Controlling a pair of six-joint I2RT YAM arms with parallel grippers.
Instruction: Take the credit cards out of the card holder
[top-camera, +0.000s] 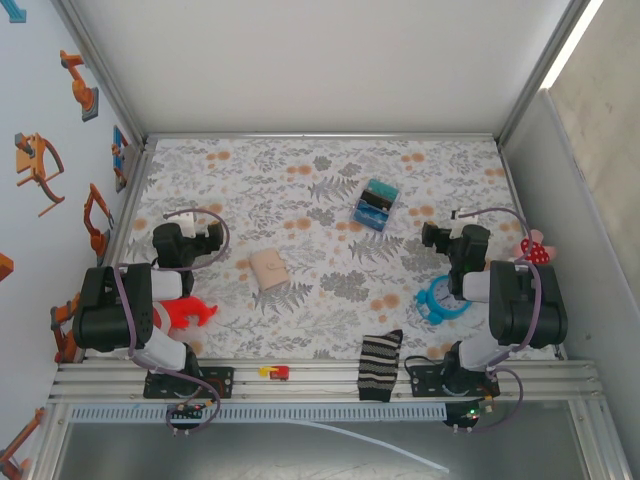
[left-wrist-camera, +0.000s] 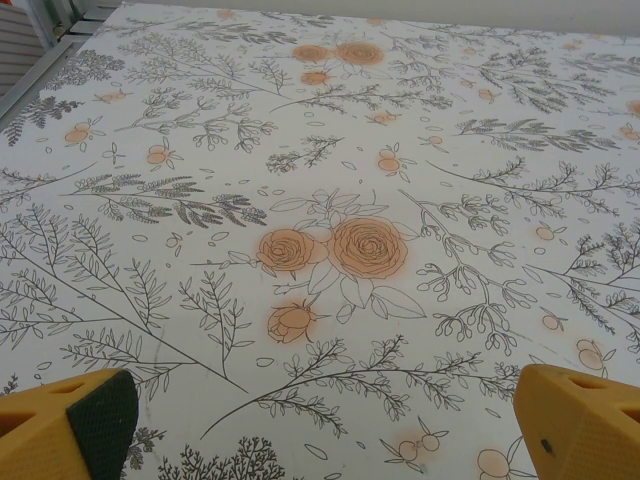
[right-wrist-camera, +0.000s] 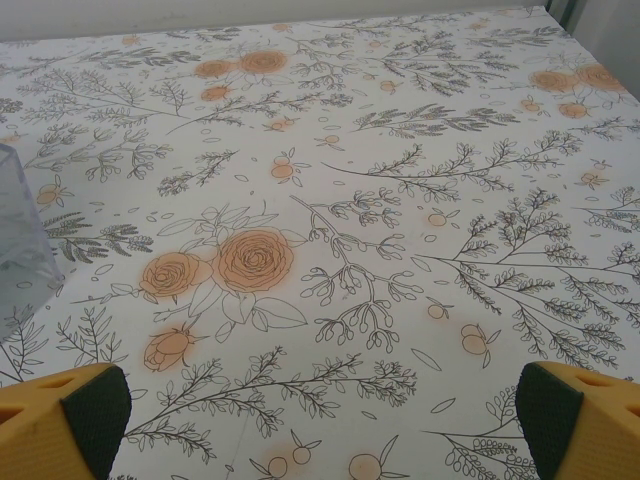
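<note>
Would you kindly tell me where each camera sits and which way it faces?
Top external: above and behind the bases, looking down on the floral table; left arm, right arm show.
Left wrist: on the left arm, facing forward over the table; open left claw below.
Right wrist: likewise, with the open right claw.
Shared: all see the floral table.

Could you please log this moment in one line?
left gripper: open, empty | right gripper: open, empty | clear card holder: on table, untouched
</note>
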